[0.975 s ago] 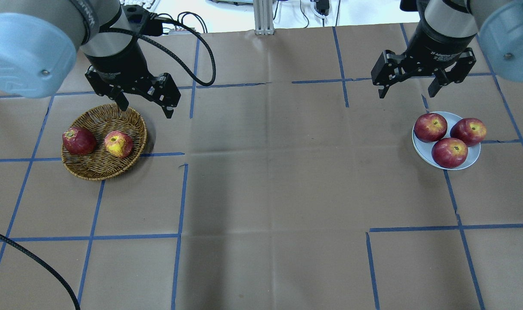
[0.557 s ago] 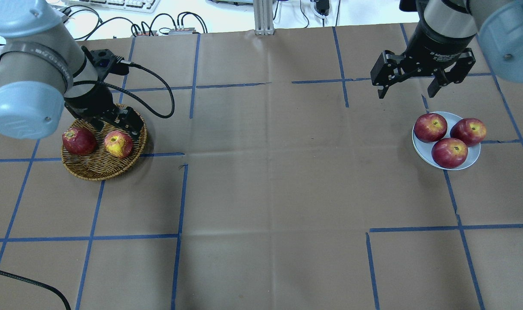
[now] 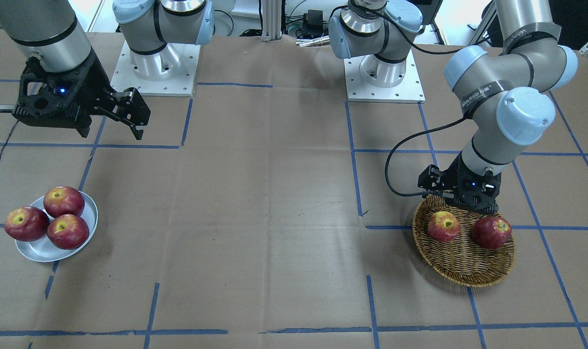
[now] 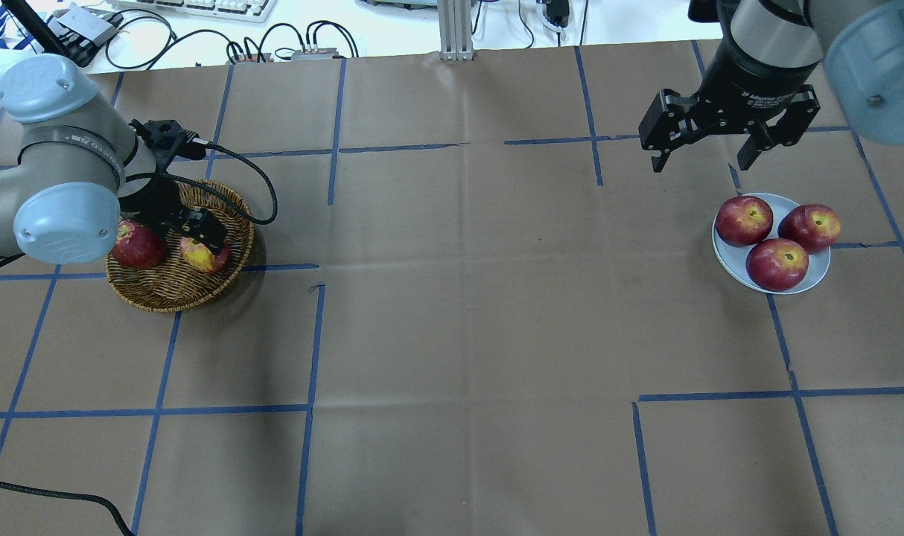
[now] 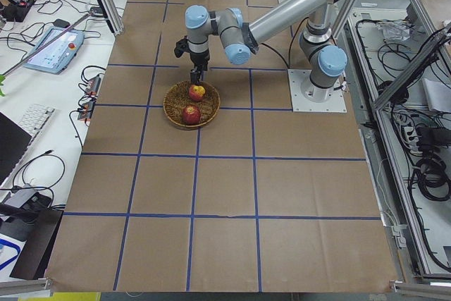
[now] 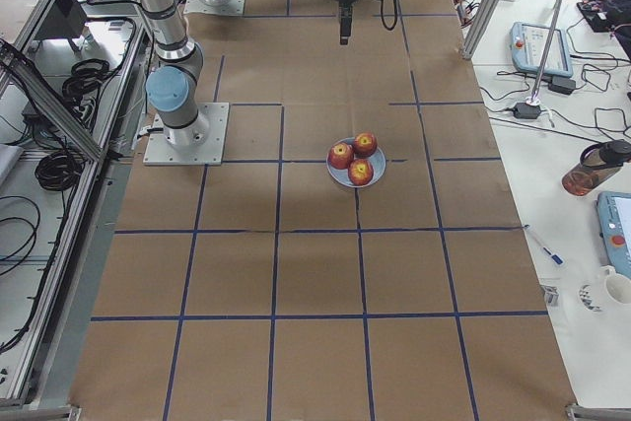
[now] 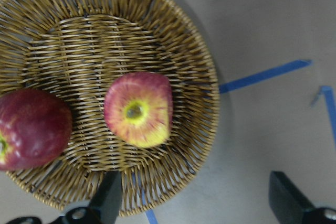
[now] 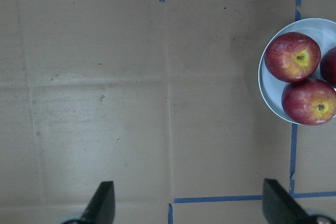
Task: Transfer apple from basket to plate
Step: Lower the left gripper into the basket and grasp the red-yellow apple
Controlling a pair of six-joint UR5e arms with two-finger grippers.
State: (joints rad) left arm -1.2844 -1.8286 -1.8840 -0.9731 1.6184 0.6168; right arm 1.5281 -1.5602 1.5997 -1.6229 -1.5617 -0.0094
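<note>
The apple [image 7: 138,109], light red streaked with yellow, lies in the wicker basket [image 7: 199,82] beside a dark red apple [image 7: 31,127]. My left gripper [image 7: 197,203] is open and hangs low over the basket's far side, just above the streaked apple [image 4: 201,257], without holding it. In the front view the left gripper [image 3: 461,196] partly covers the basket's [image 3: 463,276] back rim. My right gripper [image 4: 701,162] is open and empty, up in the air behind the white plate [image 4: 729,260]. The plate [image 3: 37,249] carries three dark red apples.
Brown paper with blue tape lines covers the table [image 4: 467,298]. The left arm's black cable [image 4: 251,171] loops behind the basket. A second cable [image 4: 65,495] hangs from the left arm. Both arm bases [image 3: 383,72] stand at the robot's side of the table.
My left arm has come down and toward the basket; its open gripper went from above the far rim to low over the streaked apple. The right arm has barely moved.
</note>
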